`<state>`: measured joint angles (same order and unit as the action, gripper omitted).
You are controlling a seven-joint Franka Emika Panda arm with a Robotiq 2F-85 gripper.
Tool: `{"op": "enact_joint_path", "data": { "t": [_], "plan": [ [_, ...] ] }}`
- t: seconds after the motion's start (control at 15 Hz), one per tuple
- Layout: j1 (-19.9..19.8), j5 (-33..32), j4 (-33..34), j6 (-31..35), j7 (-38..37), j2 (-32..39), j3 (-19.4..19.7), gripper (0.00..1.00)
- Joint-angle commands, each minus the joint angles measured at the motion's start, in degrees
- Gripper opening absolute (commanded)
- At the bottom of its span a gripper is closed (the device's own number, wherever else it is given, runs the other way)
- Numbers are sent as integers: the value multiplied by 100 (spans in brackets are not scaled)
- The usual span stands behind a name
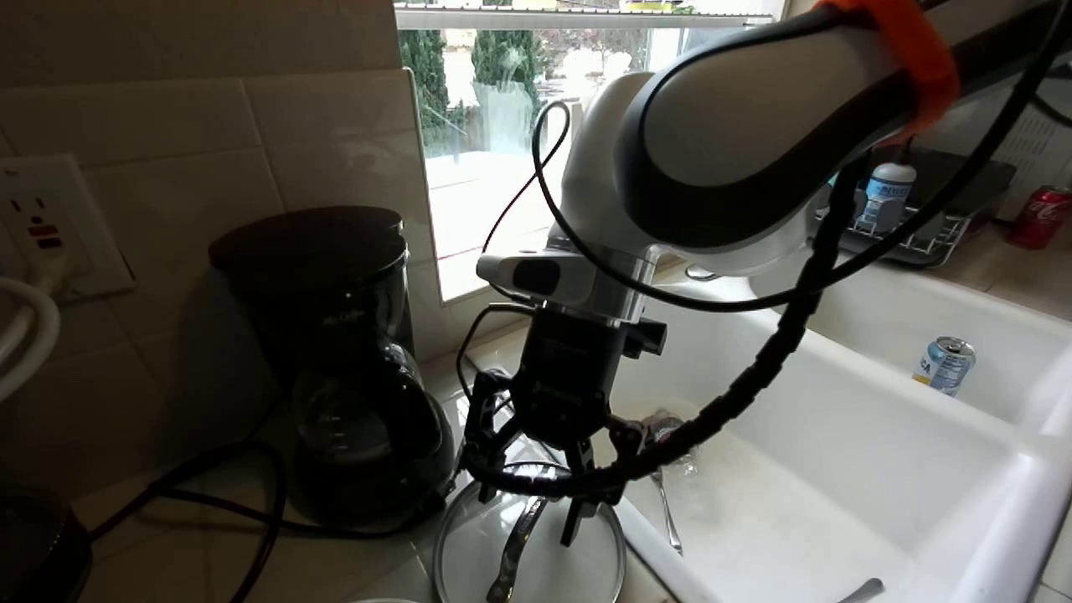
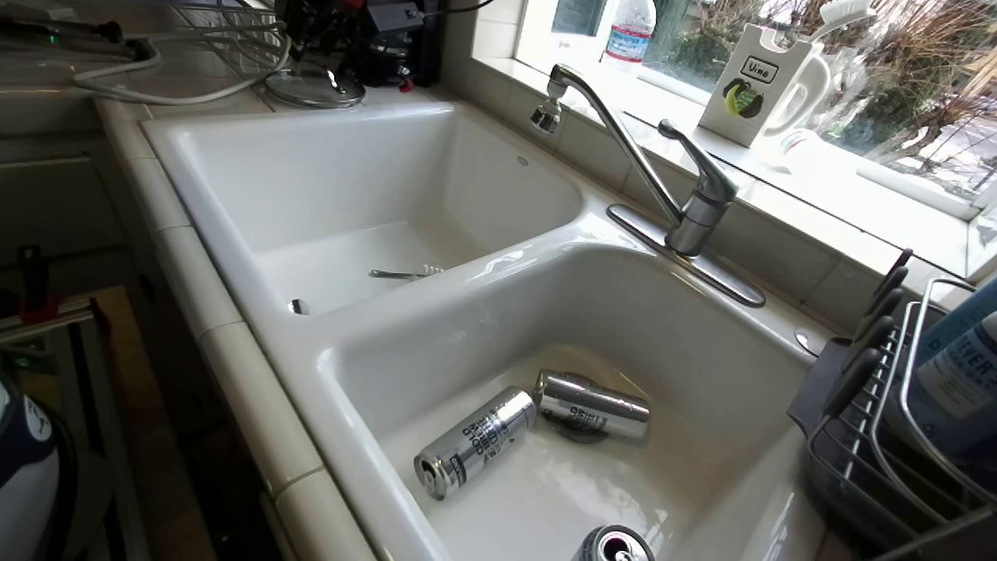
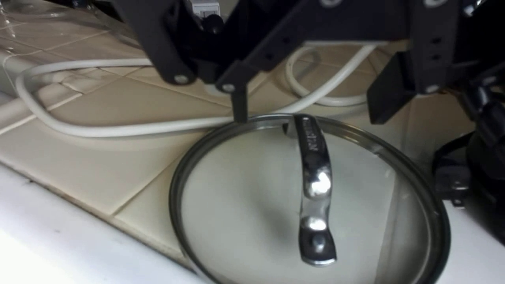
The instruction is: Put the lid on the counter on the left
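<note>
The lid (image 3: 244,197) is round clear glass with a metal rim and an arched metal handle (image 3: 315,189). It lies on the tiled counter (image 3: 106,173), close beside the sink's edge. It also shows in both exterior views, at the bottom middle (image 1: 477,544) and at the far end of the sink (image 2: 300,89). My gripper (image 3: 310,118) is open and empty, with its fingers spread wide. It stands above the lid, with one finger (image 3: 240,104) left of the handle and the other to its right. Whether the fingertips touch the lid I cannot tell.
A black coffee maker (image 1: 327,251) stands beside the lid, with a black cord (image 1: 272,502) on the tiles. A white cable (image 3: 150,128) loops behind the lid. The white double sink (image 1: 796,502) holds utensils and several cans (image 2: 477,442). A faucet (image 2: 631,148) rises behind it.
</note>
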<state>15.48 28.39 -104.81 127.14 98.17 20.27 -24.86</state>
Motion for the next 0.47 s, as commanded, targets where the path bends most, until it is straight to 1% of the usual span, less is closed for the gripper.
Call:
{"op": "enact_joint_path", "data": {
  "t": [0.0, 0.07, 0.2, 0.33, 0.4],
  "plan": [
    [-112, 72, -728, 59, -292, -852, 45, 100],
    [-119, 46, -852, 2, -469, -1013, 93, 100],
    [-125, 110, -1362, 178, -992, -1576, 191, 100],
    [-126, 434, -1830, 459, -1298, -2087, 239, 100],
    [-57, 154, -1084, 140, -1026, -1360, 265, 100]
  ]
}}
